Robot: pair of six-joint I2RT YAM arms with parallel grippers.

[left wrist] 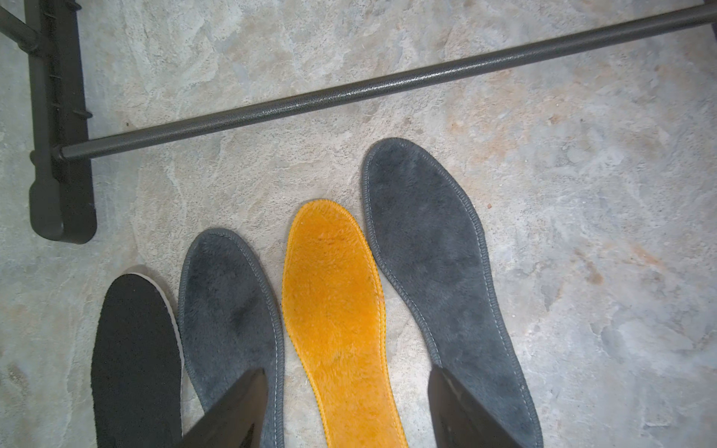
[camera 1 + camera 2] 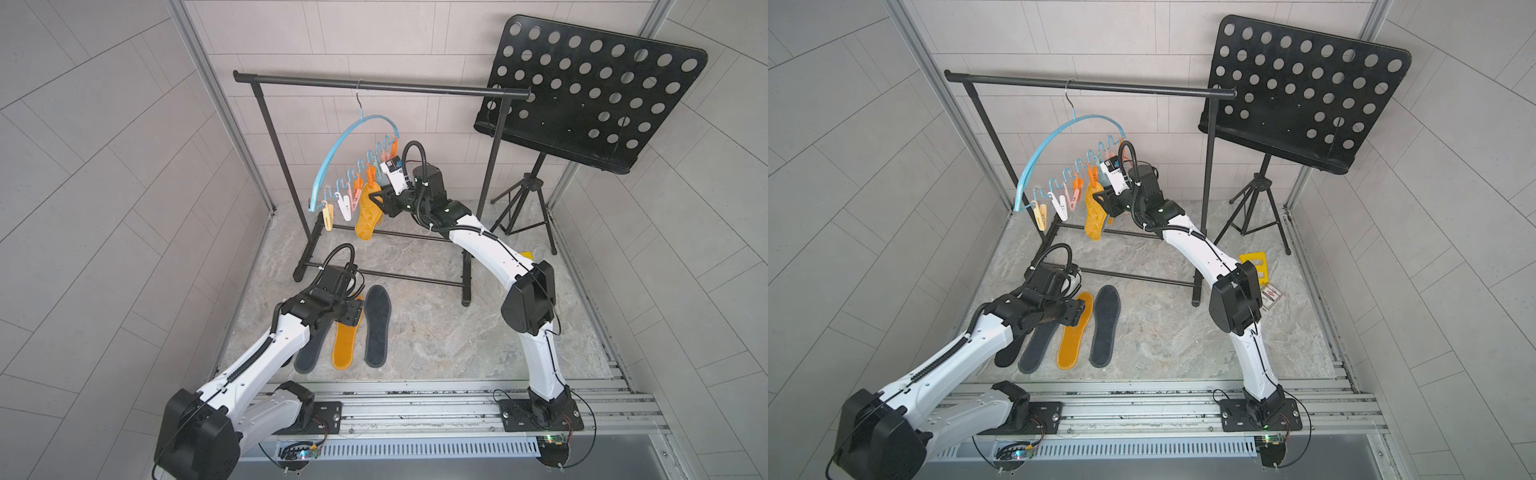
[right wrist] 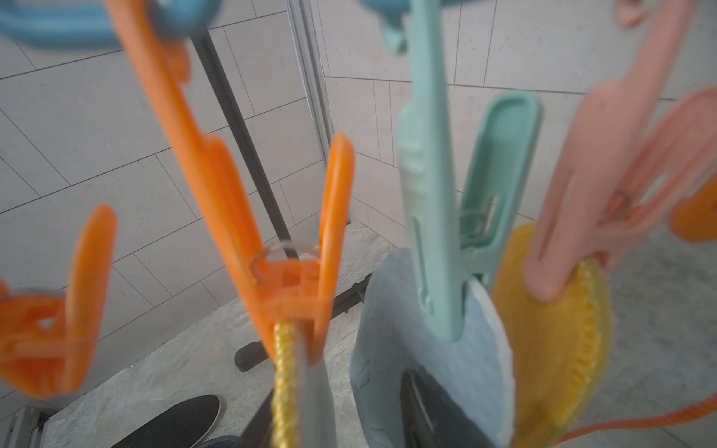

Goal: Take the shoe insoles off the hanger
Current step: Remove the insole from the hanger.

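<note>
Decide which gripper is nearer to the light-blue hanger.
Right. The right gripper is up among the hanger's clips; the left gripper sits low over the insoles lying on the floor.

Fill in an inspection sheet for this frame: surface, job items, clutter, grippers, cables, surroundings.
Surface: marbled grey tabletop.
Job's things: four flat insoles on the surface; hanging insoles clipped to the hanger.
Clutter: music stand, garment rack, yellow block.
Grippers: left gripper, jaws open, over the flat insoles; right gripper at the hanging insoles, grip unclear.
Cables: wrist cable loops, no snag seen.
Surroundings: tiled walls.
</note>
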